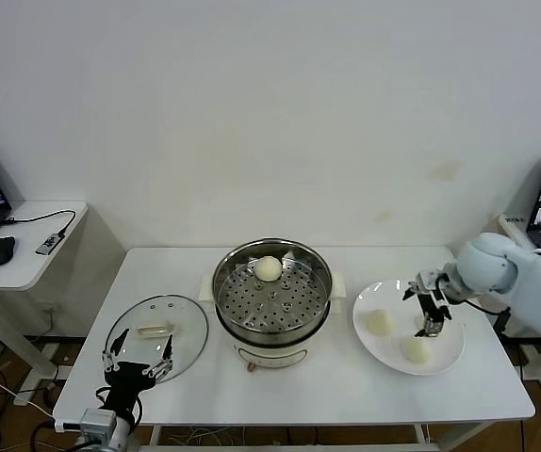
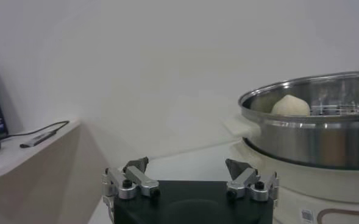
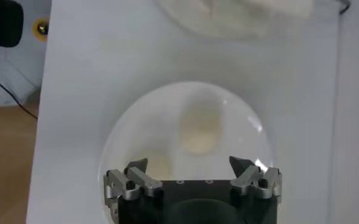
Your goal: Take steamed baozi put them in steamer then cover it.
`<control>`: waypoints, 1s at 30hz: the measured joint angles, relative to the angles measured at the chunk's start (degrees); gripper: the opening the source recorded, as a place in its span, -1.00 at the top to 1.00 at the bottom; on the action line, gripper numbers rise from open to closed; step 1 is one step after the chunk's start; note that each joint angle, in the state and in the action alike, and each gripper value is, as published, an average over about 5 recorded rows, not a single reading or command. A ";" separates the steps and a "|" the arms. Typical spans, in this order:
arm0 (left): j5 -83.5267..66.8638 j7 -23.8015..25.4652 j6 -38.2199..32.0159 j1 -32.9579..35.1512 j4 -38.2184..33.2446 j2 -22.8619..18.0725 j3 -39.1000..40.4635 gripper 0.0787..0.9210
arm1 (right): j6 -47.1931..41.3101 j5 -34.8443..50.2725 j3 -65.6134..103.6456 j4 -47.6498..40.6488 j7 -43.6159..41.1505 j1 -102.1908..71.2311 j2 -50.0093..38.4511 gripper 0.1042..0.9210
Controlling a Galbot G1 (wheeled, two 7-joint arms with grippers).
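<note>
A: From the head, we see one bun (image 1: 268,268) in the steamer (image 1: 272,291) at twelve o'clock, three on the plate (image 1: 408,328); right gripper (image 1: 431,311) hovers there, jaws wide, holding nothing.

B: Left wrist: our left gripper (image 2: 188,176) waits, jaws wide.

A: Right wrist: a bun (image 3: 200,129) sits ahead of the jaws. Next we descend and close; the lid (image 1: 156,336) comes last.

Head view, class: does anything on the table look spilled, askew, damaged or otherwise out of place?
Nothing stands out. One baozi sits in the steamer, three wait on the white plate, and the cover lies flat on the table beside the steamer.
</note>
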 measured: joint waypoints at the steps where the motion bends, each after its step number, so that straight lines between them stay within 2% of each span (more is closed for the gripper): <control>1: 0.01 0.00 0.00 0.03 0.01 -0.01 -0.09 -0.77 | 0.19 -0.33 0.44 -0.77 0.02 -0.59 0.52 -0.76; 16: 0.37 0.17 -0.19 -0.45 0.96 0.13 -0.44 -0.77 | 3.94 -3.46 4.16 -11.75 -0.67 -5.26 9.91 -0.76; 30: 0.53 0.18 -0.34 -0.55 1.26 -0.03 -0.59 -0.77 | 5.19 -5.93 5.79 -18.57 0.12 -7.28 15.99 -0.73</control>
